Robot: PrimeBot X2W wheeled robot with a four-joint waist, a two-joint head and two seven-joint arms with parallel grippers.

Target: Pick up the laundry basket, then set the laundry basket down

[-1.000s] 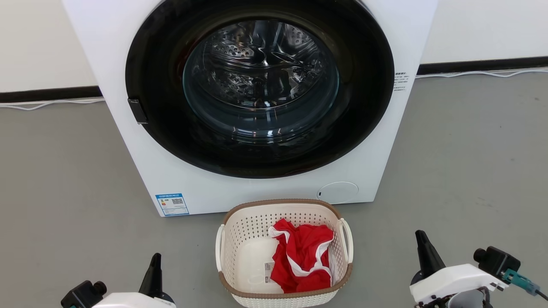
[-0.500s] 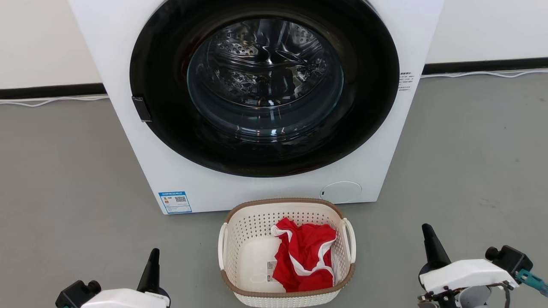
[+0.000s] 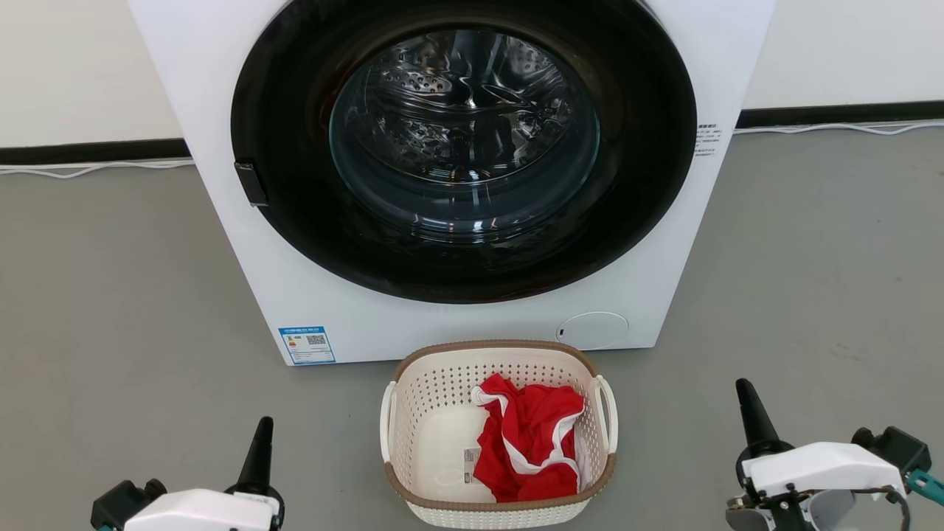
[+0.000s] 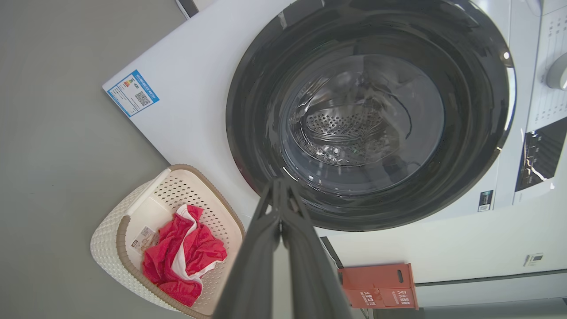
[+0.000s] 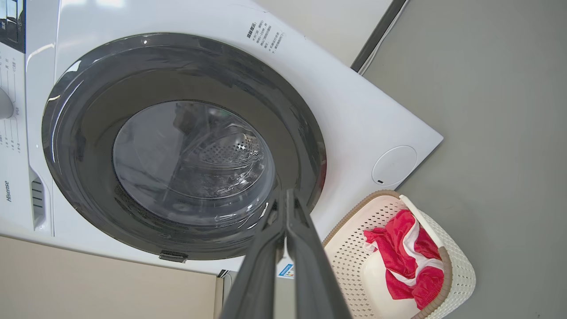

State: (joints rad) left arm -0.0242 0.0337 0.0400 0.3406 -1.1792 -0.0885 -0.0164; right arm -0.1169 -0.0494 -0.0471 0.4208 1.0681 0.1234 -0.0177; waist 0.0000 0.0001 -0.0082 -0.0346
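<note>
Left wrist view: laundry basket before washer, red box beside

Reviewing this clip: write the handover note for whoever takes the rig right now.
Left gripper: shut, empty, to the basket's left, apart from it.
Right gripper: shut, empty, to the basket's right, apart from it.
Laundry basket: upright on the floor, just in front of the washer, red garment inside.
Done: nothing visible; no grip on the basket.
Left: open the jaws, take the side handles, lift, set it down.
</note>
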